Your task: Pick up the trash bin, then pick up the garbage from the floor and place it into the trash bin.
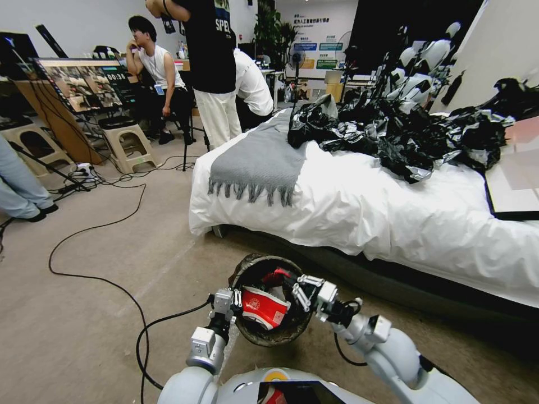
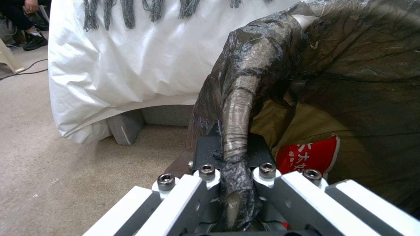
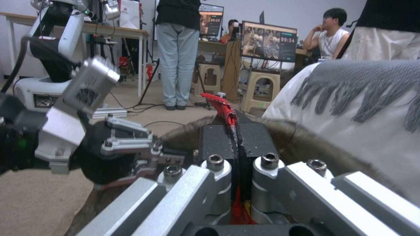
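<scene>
- Across the right half of the head view stands a bed [image 1: 393, 213] under a white cover, a grey fringed throw [image 1: 261, 160] over its near corner and a heap of black-and-silver plastic bags [image 1: 415, 134] farther back.
- Below it spreads the beige carpet floor [image 1: 84, 314], crossed by a black cable [image 1: 95, 227].
- Near the bed's foot, just before the robot, the trash bin [image 1: 258, 269] with its crinkled dark liner is held up between both arms, its mouth facing the camera.
- Inside the bin lies a red-and-white wrapper [image 1: 263, 307].
- On the bin's left rim the left pincer [image 1: 227, 303] is clamped together on the liner-covered edge; its fingers [image 2: 205, 154] pinch the rim.
- Over the bin's mouth the right pincer [image 1: 300, 286] is closed tight on a thin red scrap of wrapper [image 3: 223, 109], which sticks up between its black pads [image 3: 216, 141].
</scene>
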{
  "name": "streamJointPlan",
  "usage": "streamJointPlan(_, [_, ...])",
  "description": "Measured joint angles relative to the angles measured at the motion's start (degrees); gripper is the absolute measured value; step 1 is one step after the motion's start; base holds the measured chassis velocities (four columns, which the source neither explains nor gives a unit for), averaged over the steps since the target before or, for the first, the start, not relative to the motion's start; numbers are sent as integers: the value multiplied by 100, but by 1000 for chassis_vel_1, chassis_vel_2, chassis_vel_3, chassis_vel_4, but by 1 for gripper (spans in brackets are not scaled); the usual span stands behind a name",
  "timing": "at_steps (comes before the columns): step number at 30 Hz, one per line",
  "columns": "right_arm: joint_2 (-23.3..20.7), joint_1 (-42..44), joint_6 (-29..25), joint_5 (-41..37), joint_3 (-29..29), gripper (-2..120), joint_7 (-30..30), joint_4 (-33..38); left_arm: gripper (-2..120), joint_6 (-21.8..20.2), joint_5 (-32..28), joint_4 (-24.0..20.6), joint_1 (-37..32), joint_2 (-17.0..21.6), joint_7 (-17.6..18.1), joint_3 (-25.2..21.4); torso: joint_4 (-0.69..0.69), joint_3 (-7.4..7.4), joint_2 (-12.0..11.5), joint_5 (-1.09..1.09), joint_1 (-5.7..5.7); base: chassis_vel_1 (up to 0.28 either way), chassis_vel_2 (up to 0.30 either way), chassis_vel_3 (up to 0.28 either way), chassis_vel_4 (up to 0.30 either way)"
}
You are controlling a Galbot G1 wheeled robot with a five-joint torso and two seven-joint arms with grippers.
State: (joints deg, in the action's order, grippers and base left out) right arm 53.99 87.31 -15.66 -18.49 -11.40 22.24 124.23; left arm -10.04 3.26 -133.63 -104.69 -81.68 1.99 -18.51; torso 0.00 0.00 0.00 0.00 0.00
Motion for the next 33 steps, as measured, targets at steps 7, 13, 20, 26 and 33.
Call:
streamJointPlan(7, [128, -236, -2, 112, 202, 0, -80, -489, 1, 0, 43, -35, -16, -21, -7, 39, 0, 0, 0, 0, 0, 0, 0, 0, 0])
streamJointPlan(13, [240, -393, -2, 133, 210, 0, -190, -750, 1, 5, 61, -50, -39, -21, -10, 52, 0, 0, 0, 0, 0, 0, 0, 0, 0])
streamJointPlan(20, [258, -399, 21, 219, 204, 14, -263, -803, 1, 6, 62, -63, -43, -22, -10, 47, 0, 0, 0, 0, 0, 0, 0, 0, 0])
streamJointPlan(26, [258, -374, 18, 248, 157, 33, -264, -786, 1, 7, 62, -63, -34, -32, -12, 48, 0, 0, 0, 0, 0, 0, 0, 0, 0])
streamJointPlan(33, [250, -329, 9, 272, 80, 61, -266, -717, 1, 8, 62, -63, -23, -36, -12, 48, 0, 0, 0, 0, 0, 0, 0, 0, 0])
